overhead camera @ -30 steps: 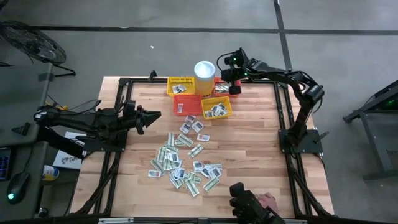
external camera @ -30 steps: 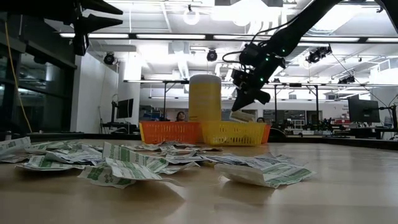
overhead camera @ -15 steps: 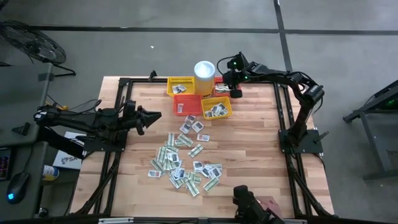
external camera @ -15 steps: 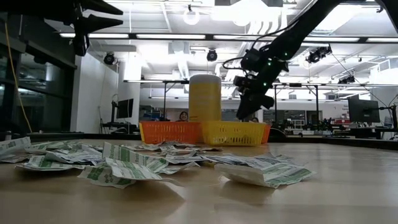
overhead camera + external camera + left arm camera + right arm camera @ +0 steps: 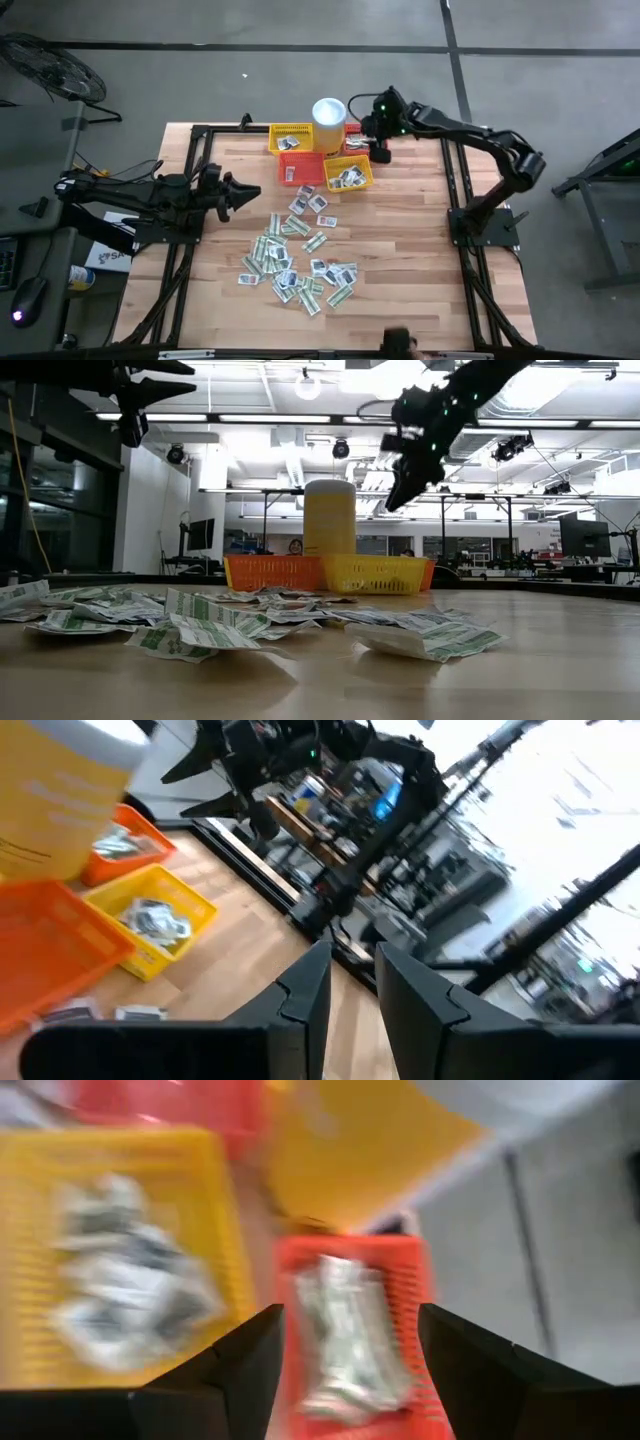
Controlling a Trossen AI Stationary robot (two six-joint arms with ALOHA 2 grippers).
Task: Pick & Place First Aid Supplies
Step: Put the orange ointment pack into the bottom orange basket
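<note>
Item: sachets [image 5: 296, 262], several dozen, small flat packets, white, grey and pale green with dark print. Location: loose heap on the table [image 5: 420, 250], near side of the cup [image 5: 329, 112]; a few more lie in the baskets [image 5: 348, 174] just beside the cup.

Handling, judged: very light, thin, limp, probably slick film; overlapping, so one pinch may lift two. Best taken at a raised or curled edge of an outlying sachet, fingers across the short side.

Right gripper [image 5: 379, 140]: above the baskets beside the cup, fingers spread, nothing between them. Left gripper [image 5: 240, 190]: hangs well apart from the cup over the table's edge, fingers close together, nothing between them.
</note>
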